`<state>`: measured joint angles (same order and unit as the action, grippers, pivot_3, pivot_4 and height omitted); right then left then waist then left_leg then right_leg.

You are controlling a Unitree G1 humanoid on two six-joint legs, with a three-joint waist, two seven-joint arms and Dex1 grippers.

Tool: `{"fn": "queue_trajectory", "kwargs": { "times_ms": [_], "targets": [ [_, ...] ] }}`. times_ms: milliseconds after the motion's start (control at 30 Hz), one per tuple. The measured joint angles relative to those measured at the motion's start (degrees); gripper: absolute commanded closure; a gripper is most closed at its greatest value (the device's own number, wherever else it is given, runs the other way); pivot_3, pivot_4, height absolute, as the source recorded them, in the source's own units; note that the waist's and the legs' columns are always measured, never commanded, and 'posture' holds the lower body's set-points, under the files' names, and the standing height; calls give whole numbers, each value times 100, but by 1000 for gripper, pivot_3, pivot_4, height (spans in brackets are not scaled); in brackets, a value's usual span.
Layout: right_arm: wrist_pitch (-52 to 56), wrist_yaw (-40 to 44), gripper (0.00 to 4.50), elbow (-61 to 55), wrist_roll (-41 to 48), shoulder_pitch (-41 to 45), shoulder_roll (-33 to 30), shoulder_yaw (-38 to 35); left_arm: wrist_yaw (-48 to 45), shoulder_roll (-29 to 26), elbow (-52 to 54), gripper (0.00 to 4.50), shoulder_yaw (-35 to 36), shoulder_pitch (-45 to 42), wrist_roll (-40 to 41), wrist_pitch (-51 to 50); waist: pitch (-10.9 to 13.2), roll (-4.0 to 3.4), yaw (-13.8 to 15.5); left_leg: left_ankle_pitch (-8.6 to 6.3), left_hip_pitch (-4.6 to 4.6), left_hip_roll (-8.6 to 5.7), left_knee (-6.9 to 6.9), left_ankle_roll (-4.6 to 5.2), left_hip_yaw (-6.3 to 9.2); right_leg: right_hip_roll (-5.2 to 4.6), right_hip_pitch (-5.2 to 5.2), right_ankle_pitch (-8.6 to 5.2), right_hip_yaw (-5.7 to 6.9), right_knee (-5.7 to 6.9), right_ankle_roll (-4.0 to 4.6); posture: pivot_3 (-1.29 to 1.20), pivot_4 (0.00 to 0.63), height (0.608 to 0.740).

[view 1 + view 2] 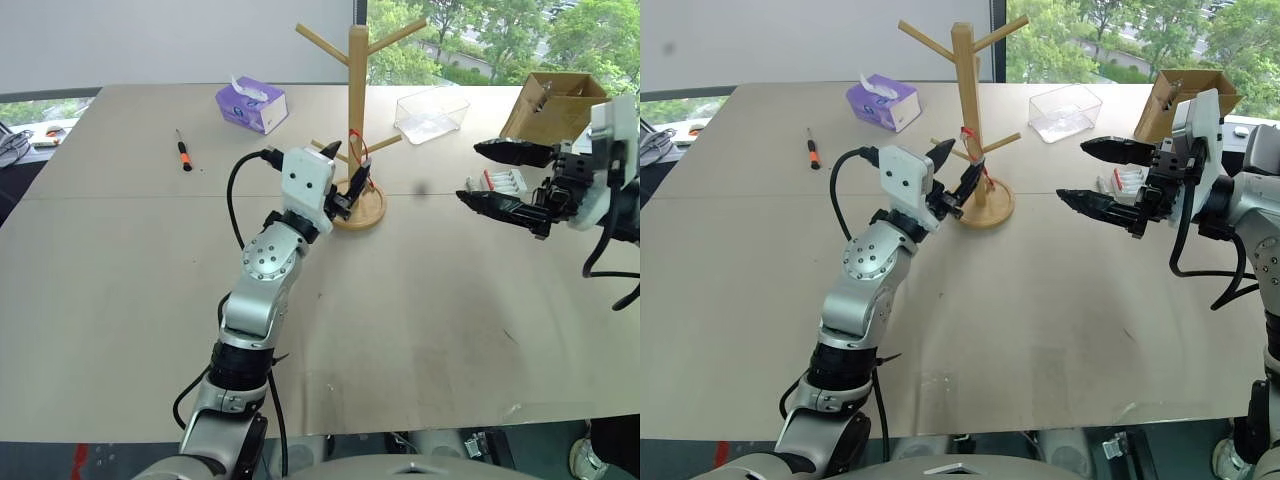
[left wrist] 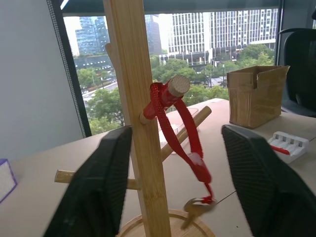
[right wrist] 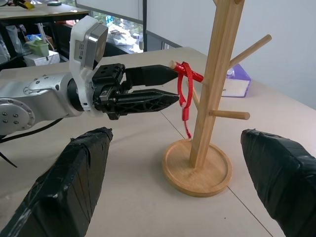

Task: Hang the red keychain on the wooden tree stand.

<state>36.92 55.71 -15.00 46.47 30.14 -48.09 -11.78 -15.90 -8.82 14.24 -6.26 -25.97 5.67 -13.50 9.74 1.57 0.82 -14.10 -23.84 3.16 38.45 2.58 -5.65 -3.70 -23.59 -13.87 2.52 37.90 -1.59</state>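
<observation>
Since the red keychain [image 2: 177, 129] already hangs on a low peg of the wooden tree stand [image 3: 212, 94], the main risk now is pulling it back off. Its strap loops over the peg near the tip, with the small key dangling below toward the round base, so there looks to be little peg left to hold it. The left gripper [image 3: 170, 86] has its fingers apart, one on each side of the strap and peg, very close, seemingly not touching the strap. If it backs out at an angle, a fingertip could snag the strap and slide the loop off the peg end, or nudge the stand across the worktop [image 1: 420, 300]. A straight retreat along the peg line looks safest. From the left wrist view the strap hangs between the two finger pads [image 2: 98, 187], nearer the post than the far pad. The right gripper [image 1: 1095, 175] is spread wide, empty, well apart from the stand on its other side, holding nothing.
</observation>
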Motion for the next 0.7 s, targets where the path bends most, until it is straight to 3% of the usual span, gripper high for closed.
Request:
{"fn": "queue_trajectory", "kwargs": {
  "times_ms": [33, 300, 367, 500, 700],
  "targets": [
    [-13, -11, 0, 0, -18, -4, 19, 0, 18, 18, 0, 77, 4, 0, -1, -2, 0, 0, 0, 0, 0, 0, 0, 0, 0, 0, 0, 0, 0, 0, 0, 0, 150, 740],
    [-624, -1096, 0, 147, -857, -680, 985, -2, 663, 244, -94, 77, 601, 465, 17, -139, -1, 1, -5, 14, 0, 2, 0, -23, 0, 1, -2, 0, 0, 2, -1, 0, 150, 740],
    [-1185, -1734, 0, 350, -1409, -931, 1593, 0, 1036, 329, -274, 77, 967, 559, 9, -124, -5, 5, -4, 15, 3, 2, -1, -26, 0, 4, 0, 0, 1, 3, -1, 0, 150, 740],
    [-1948, -2361, 0, 893, -2110, -1334, 2237, 43, 1397, 355, -633, 77, 1371, 755, 0, -37, -4, 2, 2, 16, -3, -1, 1, -27, -7, 0, -3, 0, -1, 3, -2, 0, 150, 740],
    [-3309, -3414, 0, 1876, -3269, -1458, 3003, 171, 1569, 458, -1113, 77, 1435, 1119, -92, 529, -4, 2, -5, 16, 1, 0, 0, -28, -9, 3, -4, 1, -2, 4, -3, 0, 150, 740]
  ]
}}
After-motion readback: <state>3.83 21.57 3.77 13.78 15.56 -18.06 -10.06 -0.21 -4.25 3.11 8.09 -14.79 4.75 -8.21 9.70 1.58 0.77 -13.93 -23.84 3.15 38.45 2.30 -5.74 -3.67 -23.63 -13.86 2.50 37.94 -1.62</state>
